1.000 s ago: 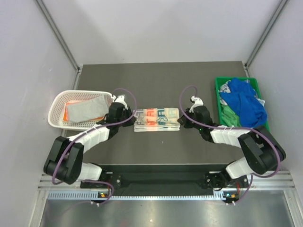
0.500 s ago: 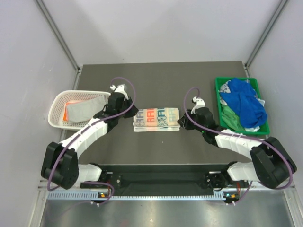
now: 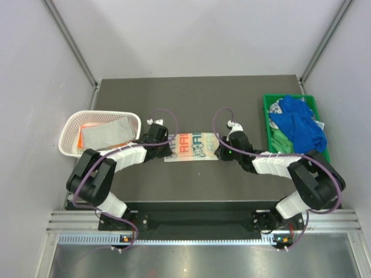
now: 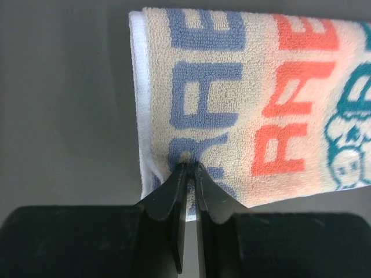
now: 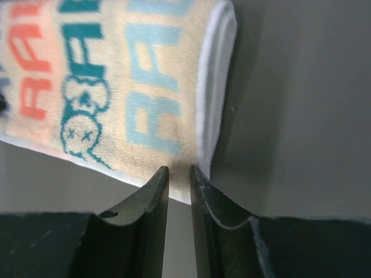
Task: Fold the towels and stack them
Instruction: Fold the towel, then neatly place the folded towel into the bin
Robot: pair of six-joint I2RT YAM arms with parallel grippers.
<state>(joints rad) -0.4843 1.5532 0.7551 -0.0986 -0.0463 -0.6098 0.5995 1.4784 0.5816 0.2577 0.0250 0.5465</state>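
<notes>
Dark grey desk (image 3: 197, 92) carries everything. Right of the lettered towel (image 3: 191, 145), well apart, one green bin (image 3: 266, 119) holds a heaped blue towel (image 3: 298, 130). The cloth beneath it is mostly covered and cannot be counted. Left of the lettered towel, one white mesh basket (image 3: 68, 124) holds a pale towel (image 3: 107, 134) lying over an orange towel (image 3: 87, 126), of which only an edge shows. The lettered towel lies folded at mid-desk, its ends hidden by the wrists from above. The left fingers (image 4: 178, 179) are clamped on its near left edge, puckering the pile. The right fingers (image 5: 156, 185) stand slightly apart at its near right edge; whether they touch it is unclear.
</notes>
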